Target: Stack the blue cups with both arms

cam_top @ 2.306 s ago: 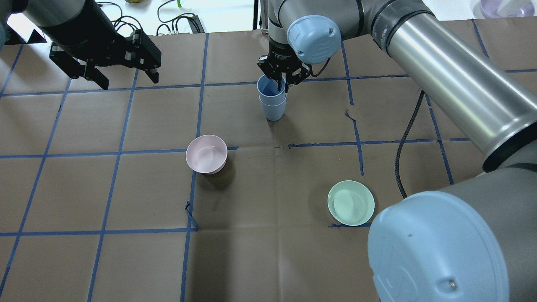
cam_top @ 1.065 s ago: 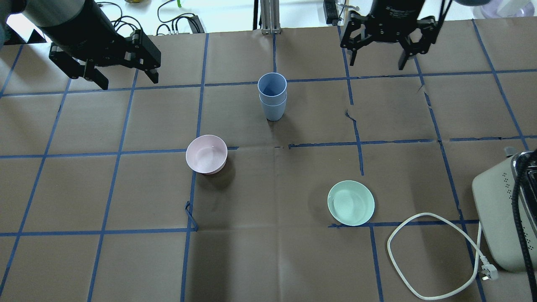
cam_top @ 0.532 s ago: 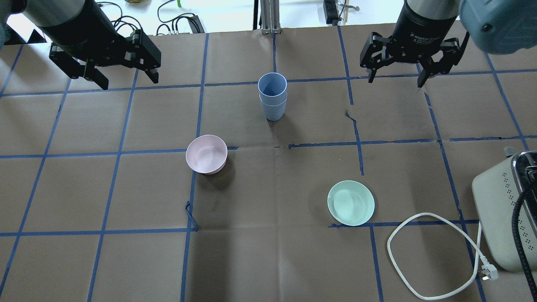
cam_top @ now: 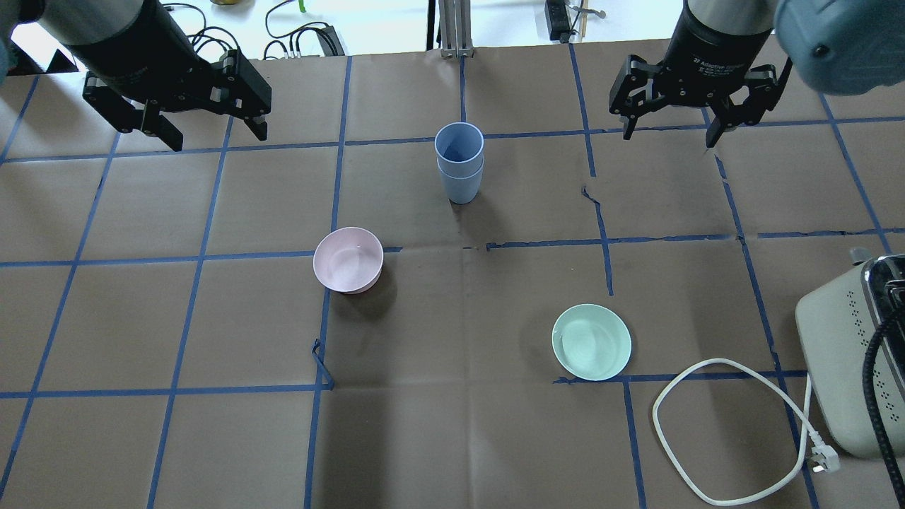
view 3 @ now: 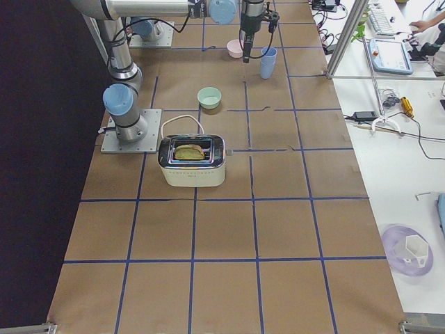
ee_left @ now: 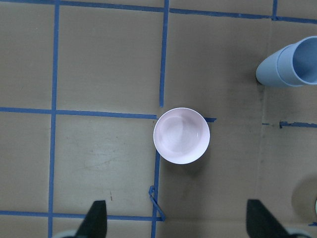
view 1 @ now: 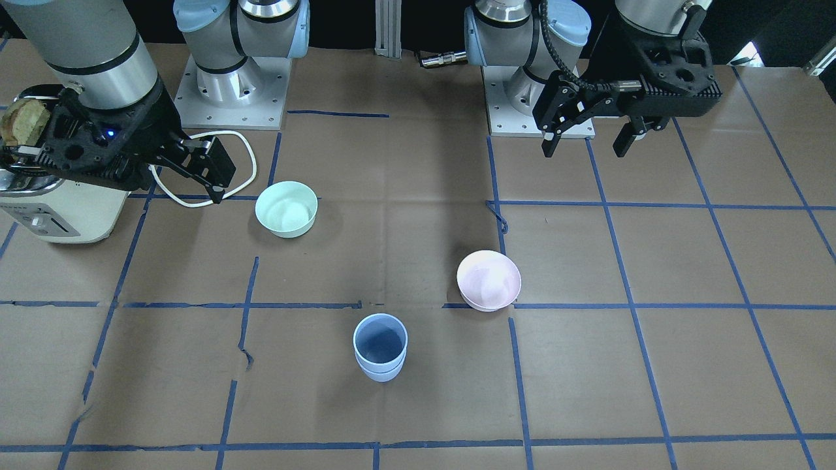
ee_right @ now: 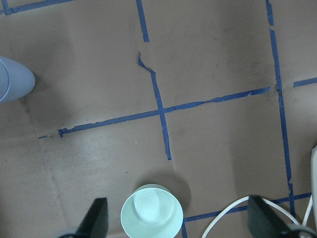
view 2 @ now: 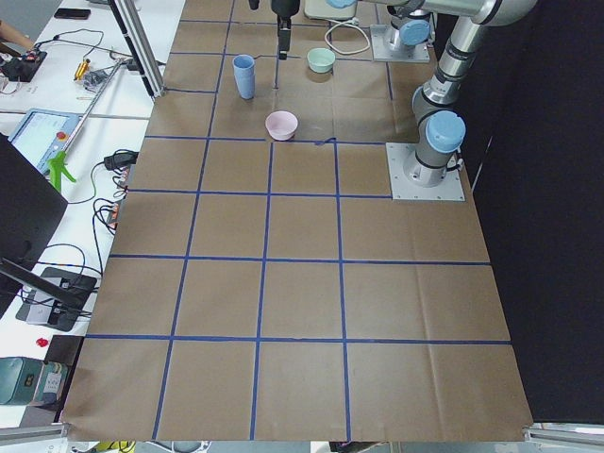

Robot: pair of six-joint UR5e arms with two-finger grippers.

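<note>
Stack of two pale periwinkle-blue tapered plastic cups (cam_top: 459,177) stands upright on the brown paper-covered surface (cam_top: 452,438), one nested inside the other, toward twelve o'clock from centre in the overhead view. Black two-finger left claw (cam_top: 215,136) hovers at ten o'clock, fingers spread wide and empty. Black right claw (cam_top: 668,134) hovers at two o'clock, likewise spread and empty. Both are well apart from the cups. Pale pink bowl (cam_top: 348,259) sits at seven o'clock of the stack, mint-green bowl (cam_top: 591,341) at five o'clock.
</note>
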